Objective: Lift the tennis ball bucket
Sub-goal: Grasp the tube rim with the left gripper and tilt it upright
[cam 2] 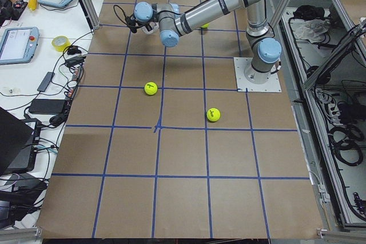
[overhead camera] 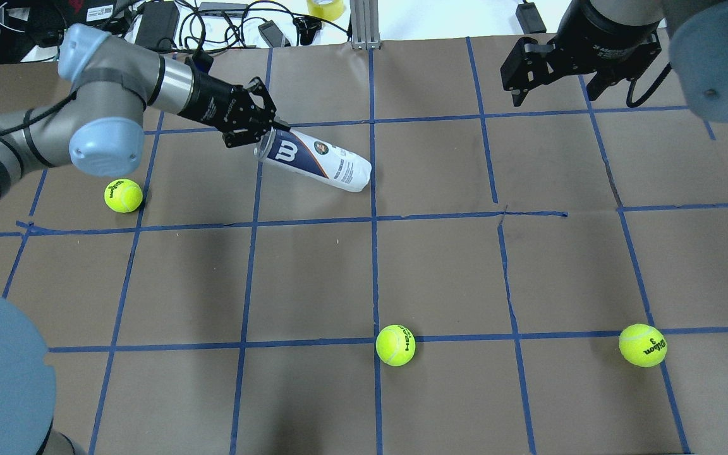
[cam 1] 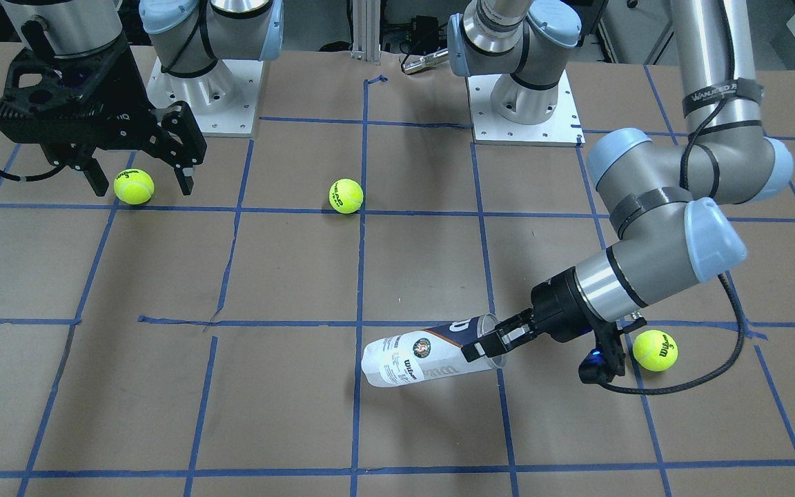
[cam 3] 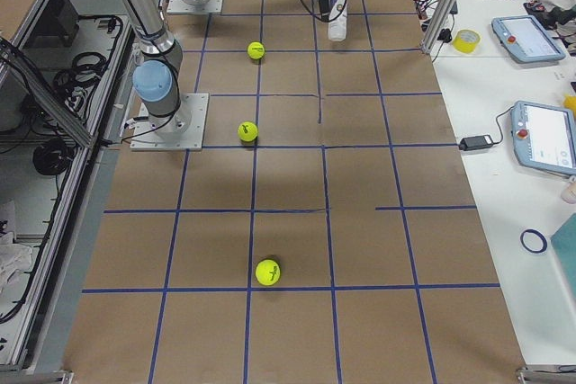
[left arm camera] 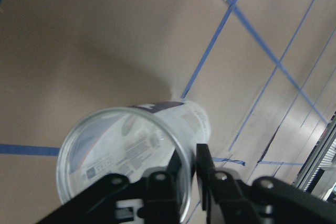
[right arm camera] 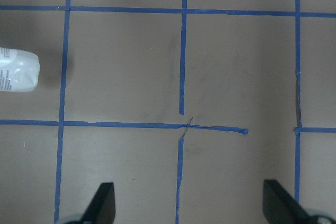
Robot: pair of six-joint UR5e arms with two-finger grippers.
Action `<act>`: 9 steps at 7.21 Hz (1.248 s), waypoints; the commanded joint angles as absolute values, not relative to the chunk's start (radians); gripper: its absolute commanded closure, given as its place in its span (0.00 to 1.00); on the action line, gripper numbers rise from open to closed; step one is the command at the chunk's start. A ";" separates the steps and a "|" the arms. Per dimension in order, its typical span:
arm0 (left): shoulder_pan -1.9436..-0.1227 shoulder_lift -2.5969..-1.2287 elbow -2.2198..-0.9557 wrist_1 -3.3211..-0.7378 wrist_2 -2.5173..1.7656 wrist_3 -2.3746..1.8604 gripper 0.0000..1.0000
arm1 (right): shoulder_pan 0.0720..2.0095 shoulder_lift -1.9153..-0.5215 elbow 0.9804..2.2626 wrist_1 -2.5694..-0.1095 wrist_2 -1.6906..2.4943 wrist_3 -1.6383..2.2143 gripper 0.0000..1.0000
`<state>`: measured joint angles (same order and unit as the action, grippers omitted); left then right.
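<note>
You can see the tennis ball bucket [cam 1: 425, 355] tipped on a slant over the brown table [cam 1: 287, 276], with its open end higher. The left gripper [cam 1: 491, 343] pinches that open rim, one finger inside and one outside. The right gripper [overhead camera: 555, 93] hangs wide open, holding nothing, well apart from the bucket.
</note>
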<state>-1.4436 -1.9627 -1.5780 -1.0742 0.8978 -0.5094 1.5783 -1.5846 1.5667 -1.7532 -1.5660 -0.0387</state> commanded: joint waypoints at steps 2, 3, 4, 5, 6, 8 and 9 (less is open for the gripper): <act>-1.496 -1.947 -1.301 -1.327 1.113 -0.541 1.00 | 1.574 -1.580 1.569 -1.753 -1.560 -0.069 0.00; -1.520 -1.947 -1.286 -1.327 1.199 -0.528 1.00 | 1.574 -1.580 1.569 -1.753 -1.560 -0.071 0.00; -1.554 -1.950 -1.284 -1.309 1.279 -0.488 1.00 | 1.574 -1.578 1.569 -1.753 -1.560 -0.071 0.00; -1.577 -1.947 -1.284 -1.312 1.373 -0.404 1.00 | 1.574 -1.578 1.569 -1.753 -1.560 -0.071 0.00; -1.592 -1.950 -1.279 -1.312 1.409 -0.355 1.00 | 1.574 -1.578 1.569 -1.753 -1.560 -0.071 0.00; -1.600 -1.967 -1.276 -1.289 1.425 -0.267 1.00 | 1.574 -1.578 1.572 -1.753 -1.559 -0.071 0.00; -1.617 -1.967 -1.276 -1.270 1.428 -0.262 1.00 | 1.574 -1.578 1.575 -1.755 -1.559 -0.072 0.00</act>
<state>-1.6020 -1.9649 -1.2771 -1.2896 1.4210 -0.2878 1.5739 -1.5784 1.5720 -1.7537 -1.5591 -0.0709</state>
